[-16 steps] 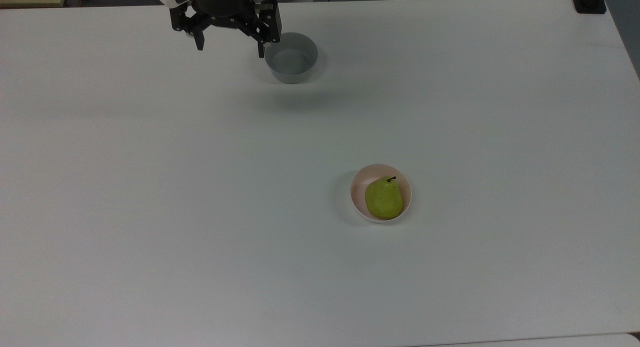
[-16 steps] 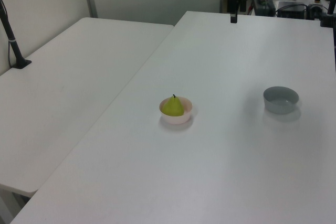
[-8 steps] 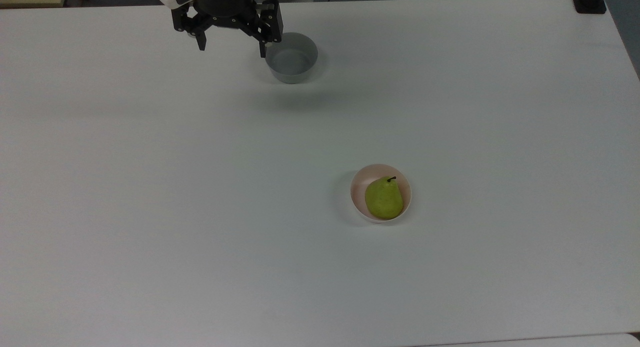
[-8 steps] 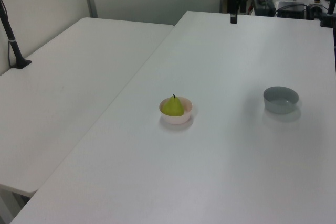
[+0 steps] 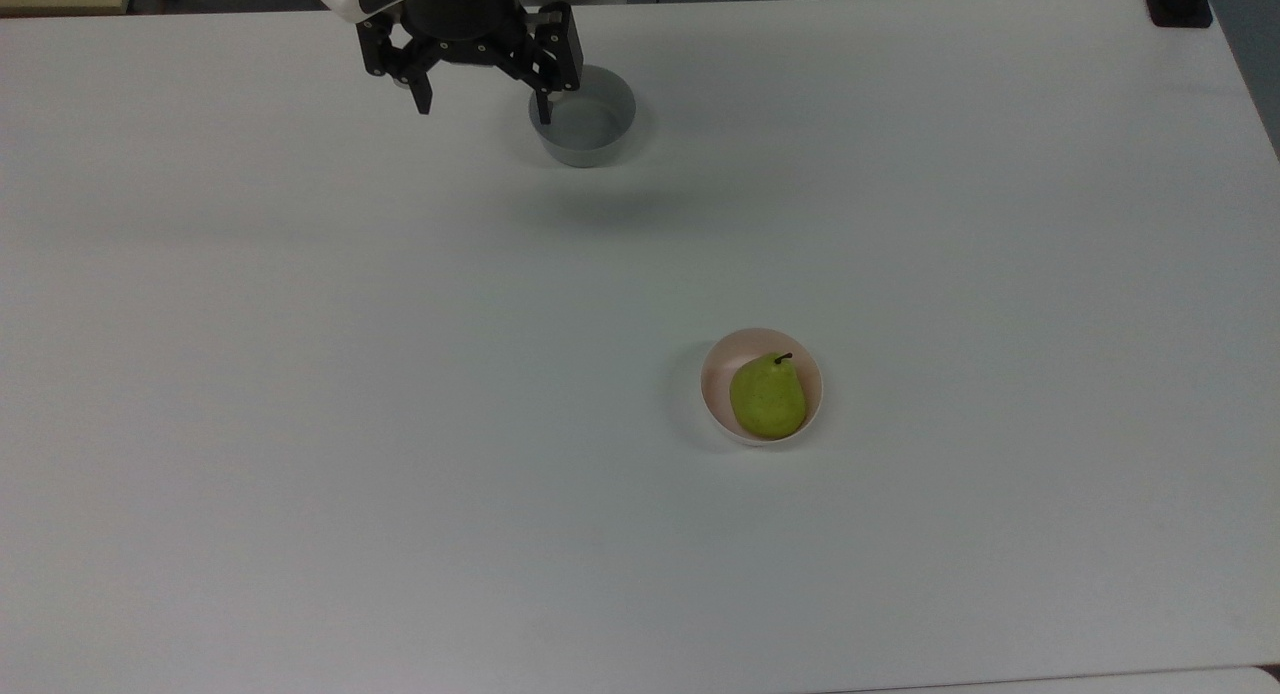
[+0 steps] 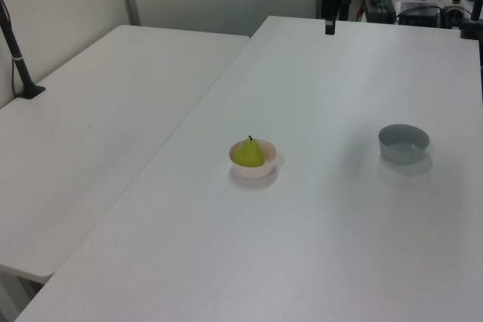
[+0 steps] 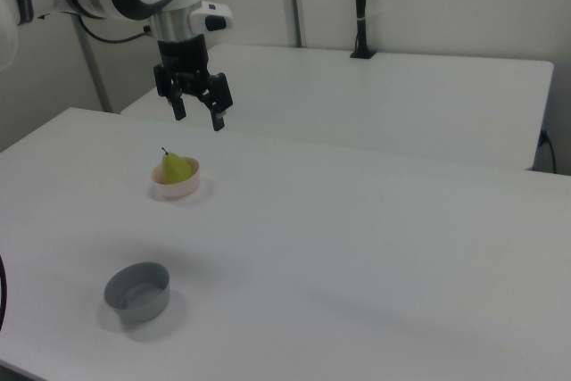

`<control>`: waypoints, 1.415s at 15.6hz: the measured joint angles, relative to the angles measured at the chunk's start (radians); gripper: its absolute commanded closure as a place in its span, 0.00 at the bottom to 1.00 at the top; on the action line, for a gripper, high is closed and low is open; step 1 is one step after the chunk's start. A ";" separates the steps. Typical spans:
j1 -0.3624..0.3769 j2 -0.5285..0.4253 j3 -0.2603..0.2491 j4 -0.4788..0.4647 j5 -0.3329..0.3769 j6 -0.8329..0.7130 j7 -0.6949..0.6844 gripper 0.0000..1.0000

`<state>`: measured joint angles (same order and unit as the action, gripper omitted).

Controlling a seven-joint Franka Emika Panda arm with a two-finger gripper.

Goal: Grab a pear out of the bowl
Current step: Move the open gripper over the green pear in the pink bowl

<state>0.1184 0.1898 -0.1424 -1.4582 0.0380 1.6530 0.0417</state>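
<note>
Change since earlier frame: gripper (image 5: 483,109) is being shifted slightly toward the top view's right and lower in frame; pear (image 5: 767,398) and both bowls are being left where they were.
Gripper: is being held high over the table (image 5: 300,374), at the top view's upper left, with one fingertip overlapping the grey bowl (image 5: 585,126) rim in frame; fingers are being kept spread wide, nothing between them. In the right view the gripper (image 7: 198,118) is hanging in the air above and behind the fruit.
Grey bowl: is sitting empty, well apart from the target; not part of the job.
Pear location: is resting inside the pink bowl (image 5: 716,394), toward the top view's lower right of centre; also seen in the left view (image 6: 248,154) and right view (image 7: 177,167).
Pear pose: is leaning rather than lying flat. Long axis is running from rounded base up to stem; stem is pointing up and toward the top view's upper right.
Risk 1: judged likely that fingers closing across the tapered top are slipping off; wide belly is the safer span.
Risk 2: bowl rim is being clipped if the descent is off-centre; light bowl is then being pushed or tipped.
Risk 3: bowl is being dragged up with the fruit if a finger wedges against the wall.
</note>
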 measured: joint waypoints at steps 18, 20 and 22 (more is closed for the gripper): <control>0.240 0.186 0.025 0.038 0.046 0.426 0.247 0.00; 0.256 0.238 0.026 0.039 0.044 0.489 0.255 0.00; 0.272 0.287 0.026 0.040 0.041 0.531 0.260 0.00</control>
<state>0.3906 0.4770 -0.1169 -1.4178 0.0786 2.1838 0.3021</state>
